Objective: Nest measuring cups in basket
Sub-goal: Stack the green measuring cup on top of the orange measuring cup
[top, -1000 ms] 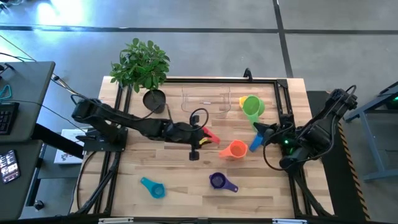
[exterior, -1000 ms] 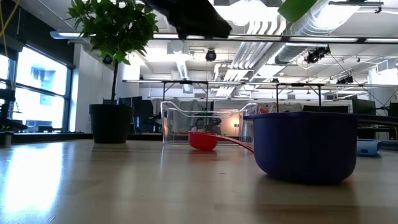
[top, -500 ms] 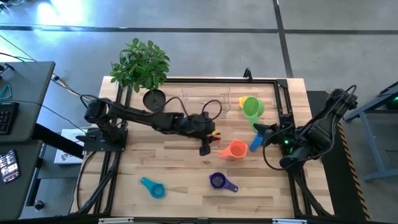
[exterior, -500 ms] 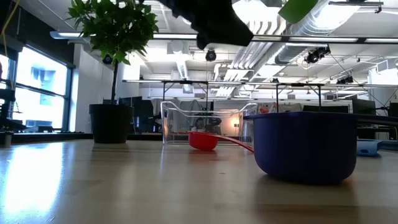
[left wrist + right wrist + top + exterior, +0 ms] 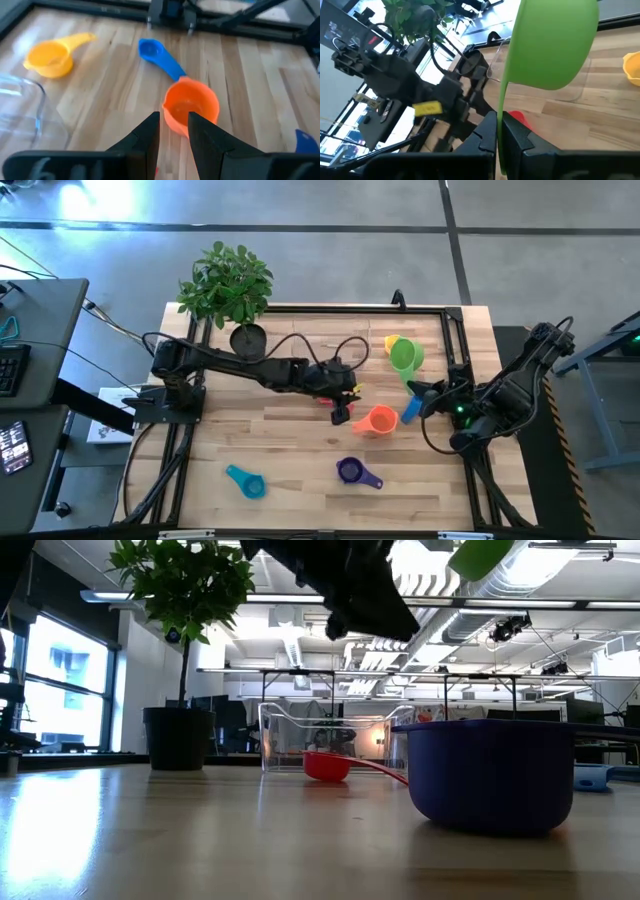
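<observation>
My left gripper (image 5: pixel 341 415) (image 5: pixel 174 120) hangs open above the table's middle, its fingertips just short of the orange cup (image 5: pixel 378 420) (image 5: pixel 192 107), and holds nothing. The blue cup (image 5: pixel 410 410) (image 5: pixel 160 55) lies beside the orange one. My right gripper (image 5: pixel 413 386) (image 5: pixel 499 135) is shut on the green cup (image 5: pixel 404 354) (image 5: pixel 552 42), held up over the far right. The yellow cup (image 5: pixel 390 342) (image 5: pixel 50 57) sits below it. The red cup (image 5: pixel 325 766) lies in front of the clear basket (image 5: pixel 325 735) (image 5: pixel 20 105). The purple cup (image 5: pixel 350 472) and the teal cup (image 5: pixel 245 480) lie near the front edge. My right gripper pinches the green cup's flat handle (image 5: pixel 501 107) between its two fingers, with the handle edge-on in the gap. The fingers come from the table's right side, slanting slightly down. The bowl stands out beyond the fingertips, lifted clear of the table.
A potted plant (image 5: pixel 228 285) stands at the far left corner, its dark pot (image 5: pixel 248 340) next to the basket. A black frame (image 5: pixel 455 350) runs along the table's far and right sides. Bare wood lies at the front between the teal and purple cups.
My left gripper has travelled toward the table's right edge, sinking slightly and rolling a little, and now hangs close to the orange cup. Its arm now covers the red cup in the high view. No cup has moved.
</observation>
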